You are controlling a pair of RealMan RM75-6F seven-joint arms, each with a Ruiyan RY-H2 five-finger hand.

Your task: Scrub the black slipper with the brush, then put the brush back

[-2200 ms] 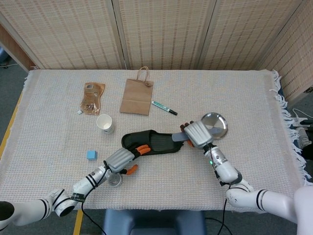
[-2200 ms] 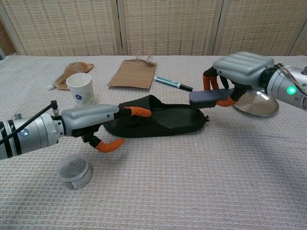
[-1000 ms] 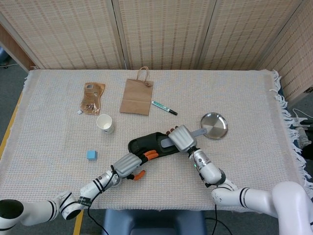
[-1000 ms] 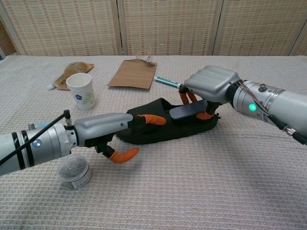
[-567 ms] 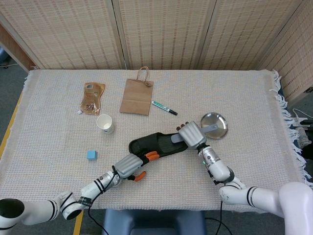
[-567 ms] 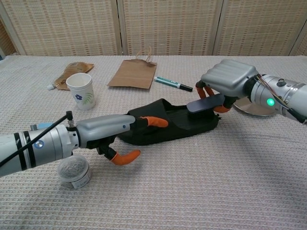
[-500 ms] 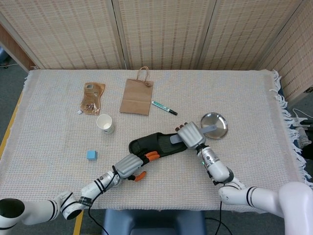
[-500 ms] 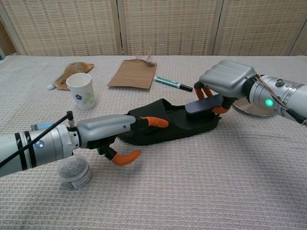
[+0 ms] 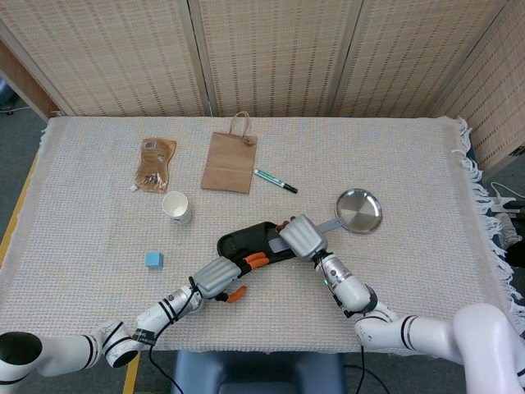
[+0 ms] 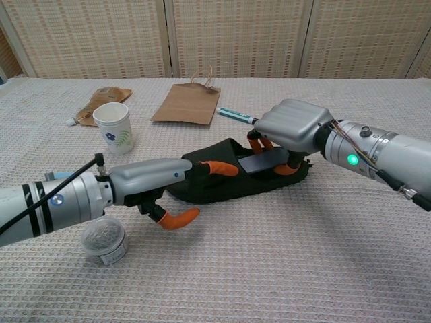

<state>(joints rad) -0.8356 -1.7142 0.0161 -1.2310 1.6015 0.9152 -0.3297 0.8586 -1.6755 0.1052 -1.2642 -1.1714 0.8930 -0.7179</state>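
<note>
Black slipper (image 10: 229, 178) lain at table centre, long axis left-right, heel end taken to point toward steel plate (image 9: 358, 210). Toe end pinned by left hand (image 10: 158, 180), fingers hooked over rim. Brush (image 10: 268, 162) clamped in right hand (image 10: 291, 128), laid lengthwise along slipper insole. Scrubbing judged under way; right hand nearer plate.

The slipper (image 9: 250, 244) was lain between the two hands, left hand (image 9: 215, 277) at its near-left end, right hand (image 9: 299, 236) over its right end with the brush (image 10: 266, 162) held on it. Cup (image 9: 176, 207) and bag (image 9: 229, 162) were placed behind the left hand, pen (image 9: 276, 181) behind and dish (image 9: 359, 210) right of the right hand.
</note>
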